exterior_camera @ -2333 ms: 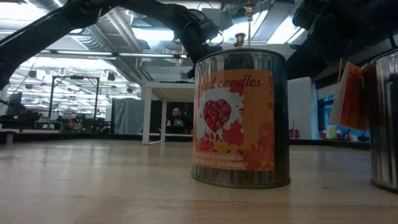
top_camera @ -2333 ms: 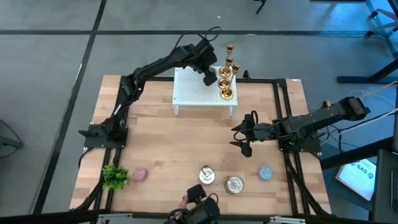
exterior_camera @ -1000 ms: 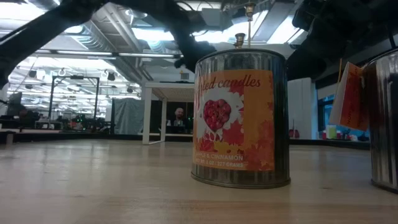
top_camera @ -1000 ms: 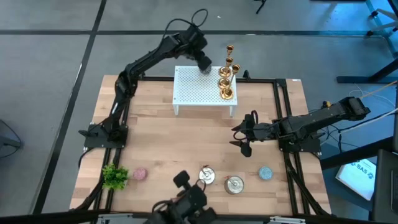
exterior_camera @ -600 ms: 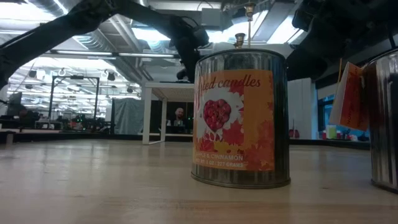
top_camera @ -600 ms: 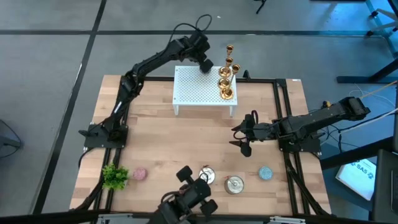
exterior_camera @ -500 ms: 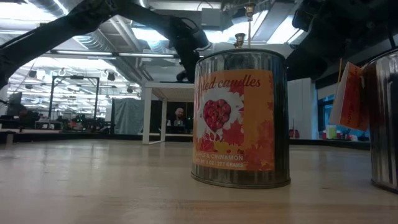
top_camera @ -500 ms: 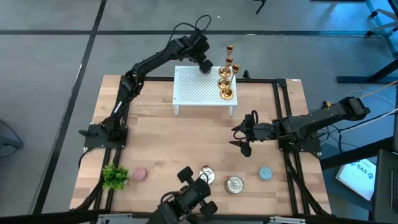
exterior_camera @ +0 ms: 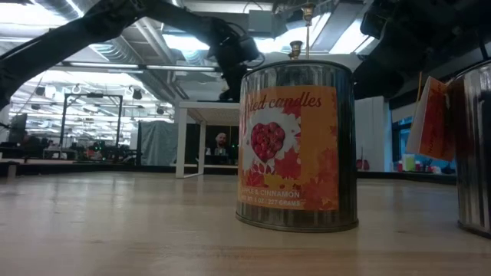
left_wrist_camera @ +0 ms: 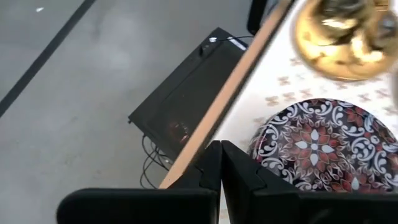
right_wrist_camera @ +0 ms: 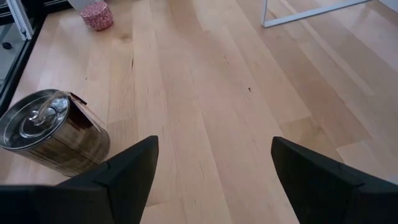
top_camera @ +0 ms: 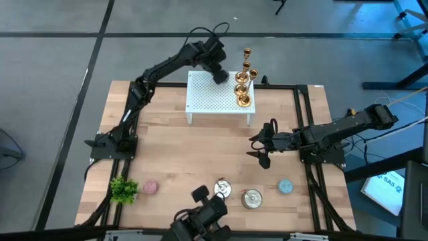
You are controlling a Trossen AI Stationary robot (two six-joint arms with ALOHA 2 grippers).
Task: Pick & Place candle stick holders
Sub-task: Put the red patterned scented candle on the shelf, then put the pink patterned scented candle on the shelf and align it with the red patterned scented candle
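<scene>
The gold candle stick holders [top_camera: 243, 86] stand on their round bases in a close row on the right end of a white perforated stand [top_camera: 207, 100] at the table's far side. My left gripper [top_camera: 218, 73] is shut with nothing between its fingers. It hovers over the stand's far edge, just left of the holders. In the left wrist view its shut fingertips [left_wrist_camera: 221, 163] sit beside a patterned round disc [left_wrist_camera: 320, 146], and a holder's gold base [left_wrist_camera: 336, 34] lies beyond. My right gripper [top_camera: 262, 144] waits open above the table's right middle.
Two silver lidded tins [top_camera: 223, 188] [top_camera: 252, 198] stand near the front edge, with a pink candle [top_camera: 152, 187], a blue candle [top_camera: 285, 185] and a small green plant [top_camera: 124, 190]. A dark device [top_camera: 200, 215] sits at the near edge. Bare wood lies between the stand and the tins.
My left gripper has come down a little and toward the table's far side, over the far edge of the white stand. The candle stick holders have stayed where they were. The dark device at the near edge has shifted about.
</scene>
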